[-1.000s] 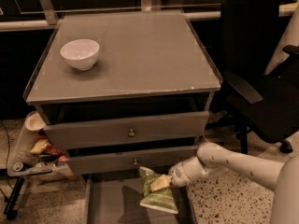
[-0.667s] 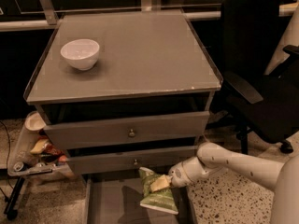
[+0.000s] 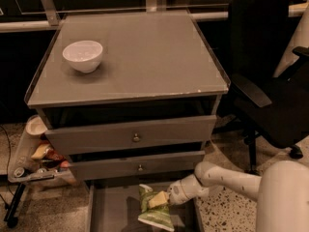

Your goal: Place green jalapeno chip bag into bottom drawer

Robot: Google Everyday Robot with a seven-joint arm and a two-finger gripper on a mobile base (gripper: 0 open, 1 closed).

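The green jalapeno chip bag (image 3: 155, 212) is a crinkly light-green bag at the bottom middle of the camera view. It hangs tilted over the right part of the open bottom drawer (image 3: 108, 210), a shallow grey tray pulled out below the cabinet. My gripper (image 3: 160, 200) reaches in from the right on a white arm and is shut on the bag near its upper middle. The bag's lower end is near the frame's bottom edge; I cannot tell whether it touches the drawer floor.
Two upper grey drawers (image 3: 136, 137) with small round knobs are shut. A white bowl (image 3: 83, 55) stands on the cabinet top. A black office chair (image 3: 270, 81) is at the right. A low tray with snacks (image 3: 36, 158) stands at the left.
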